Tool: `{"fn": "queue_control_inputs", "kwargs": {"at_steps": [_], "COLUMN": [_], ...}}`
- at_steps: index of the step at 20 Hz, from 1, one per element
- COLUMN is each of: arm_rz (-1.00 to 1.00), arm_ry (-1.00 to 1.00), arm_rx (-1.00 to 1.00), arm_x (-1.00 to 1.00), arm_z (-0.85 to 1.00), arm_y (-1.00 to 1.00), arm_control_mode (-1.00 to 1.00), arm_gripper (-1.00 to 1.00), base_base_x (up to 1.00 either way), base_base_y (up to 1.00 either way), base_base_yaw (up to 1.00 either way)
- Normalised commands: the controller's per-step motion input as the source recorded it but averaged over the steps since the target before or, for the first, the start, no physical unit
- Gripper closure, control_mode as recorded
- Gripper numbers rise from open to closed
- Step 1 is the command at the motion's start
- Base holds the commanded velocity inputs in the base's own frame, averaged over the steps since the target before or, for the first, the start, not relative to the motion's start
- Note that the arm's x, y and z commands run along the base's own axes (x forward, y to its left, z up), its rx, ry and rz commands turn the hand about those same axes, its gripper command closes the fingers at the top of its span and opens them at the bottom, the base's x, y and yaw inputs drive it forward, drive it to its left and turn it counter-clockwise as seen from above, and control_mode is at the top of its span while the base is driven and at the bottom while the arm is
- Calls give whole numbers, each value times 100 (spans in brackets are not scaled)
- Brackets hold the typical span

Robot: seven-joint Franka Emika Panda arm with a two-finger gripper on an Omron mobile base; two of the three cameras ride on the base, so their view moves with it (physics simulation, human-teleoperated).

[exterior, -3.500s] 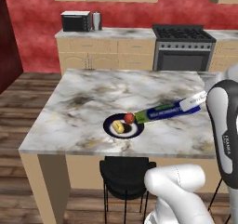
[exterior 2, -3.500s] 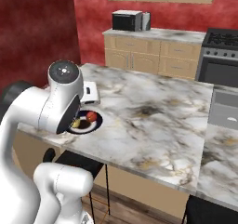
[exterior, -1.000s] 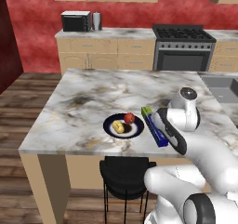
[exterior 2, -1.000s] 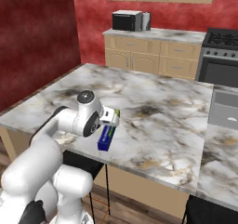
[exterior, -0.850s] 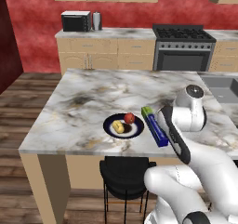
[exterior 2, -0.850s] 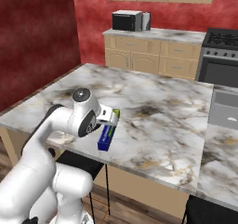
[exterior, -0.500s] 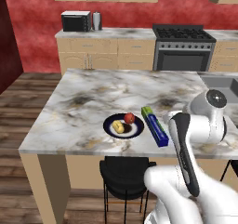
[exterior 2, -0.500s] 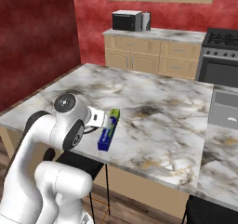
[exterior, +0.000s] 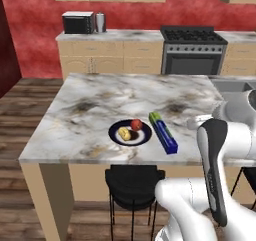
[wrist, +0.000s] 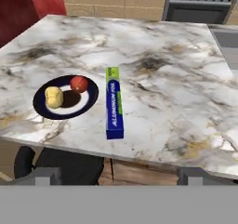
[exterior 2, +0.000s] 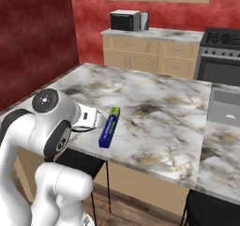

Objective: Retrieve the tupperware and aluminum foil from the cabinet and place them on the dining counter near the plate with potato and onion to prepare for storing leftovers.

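Observation:
The aluminum foil (wrist: 114, 103) is a long dark blue box with a green end. It lies flat on the dining counter (wrist: 176, 79), just right of the dark plate (wrist: 44, 108) holding a yellow potato (wrist: 54, 97) and a red onion (wrist: 79, 83). My gripper (wrist: 118, 175) hangs open and empty off the counter's near edge, back from the box. The foil box (exterior: 163, 132) sits beside the plate (exterior: 114, 135) in the left base view, and the foil box (exterior 2: 109, 127) lies right by my white hand (exterior 2: 89, 118) in the right base view. The tupperware and the cabinet are out of view.
A dark stool (exterior: 134, 177) stands under the counter's near overhang. A sink (exterior 2: 225, 108) is set into the counter at the right. A stove (exterior: 192, 50) and a microwave (exterior: 77, 22) line the back wall.
The foil box, earlier carried over the plate, now lies on the counter. My hand has let go of it and drawn back toward the near edge, jaws spread.

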Motion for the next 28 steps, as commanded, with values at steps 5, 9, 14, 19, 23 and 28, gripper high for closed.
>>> {"fn": "queue_control_inputs", "kwargs": {"at_steps": [5, 9, 14, 19, 23, 28], "arm_rz": [0, 0, 0, 0, 0, 0], "arm_ry": [0, 0, 0, 0, 0, 0], "arm_rx": [0, 0, 0, 0, 0, 0], "arm_x": [0, 0, 0, 0, 0, 0], "arm_z": [0, 0, 0, 0, 0, 0], "arm_y": [0, 0, 0, 0, 0, 0], "arm_control_mode": [100, 100, 100, 100, 100, 100], "arm_gripper": [-100, -100, -100, -100, -100, -100], "base_base_x": [-55, 0, 0, 0, 3, 27], "base_base_y": [-85, -87, -70, -67, -76, -68], "base_base_yaw": [-52, -75, -79, -77, -75, -69]}}
